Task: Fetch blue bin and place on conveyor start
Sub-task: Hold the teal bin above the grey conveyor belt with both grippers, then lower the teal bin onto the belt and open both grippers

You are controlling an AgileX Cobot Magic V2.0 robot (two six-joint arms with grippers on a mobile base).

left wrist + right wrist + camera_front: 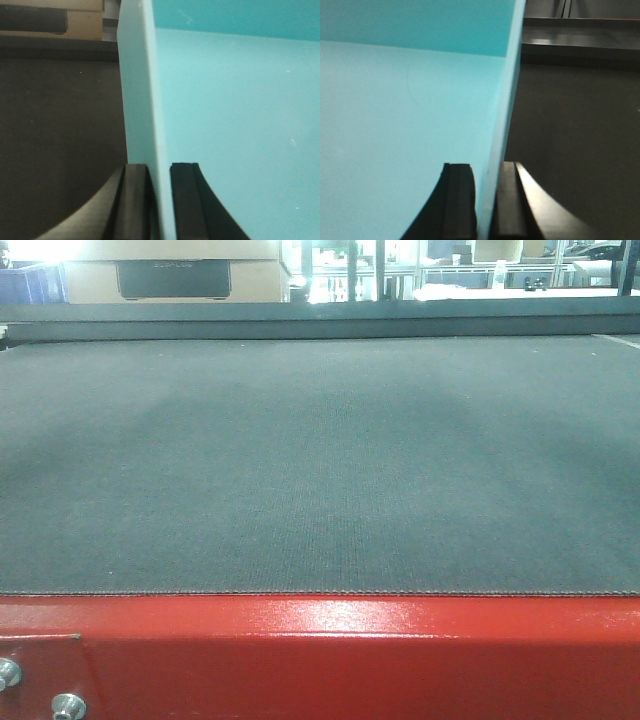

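Note:
The blue bin [235, 110] is a pale aqua tub with smooth walls. It fills the right of the left wrist view and the left of the right wrist view [405, 110]. My left gripper [160, 200] is shut on the bin's left wall, one finger inside, one outside. My right gripper [487, 200] is shut on the bin's right wall the same way. The conveyor start [320, 460] is a dark grey woven belt with a glossy red frame [330, 650] at its near edge. The belt shows dark beside the bin in both wrist views [60, 135] [575, 140]. The bin and grippers are out of the front view.
Silver bolts [68, 706] sit in the red frame at lower left. Beyond the belt's far edge stand a cardboard box [170, 275] with a dark label, a dark blue bin [30, 285] at far left, and bright shelving.

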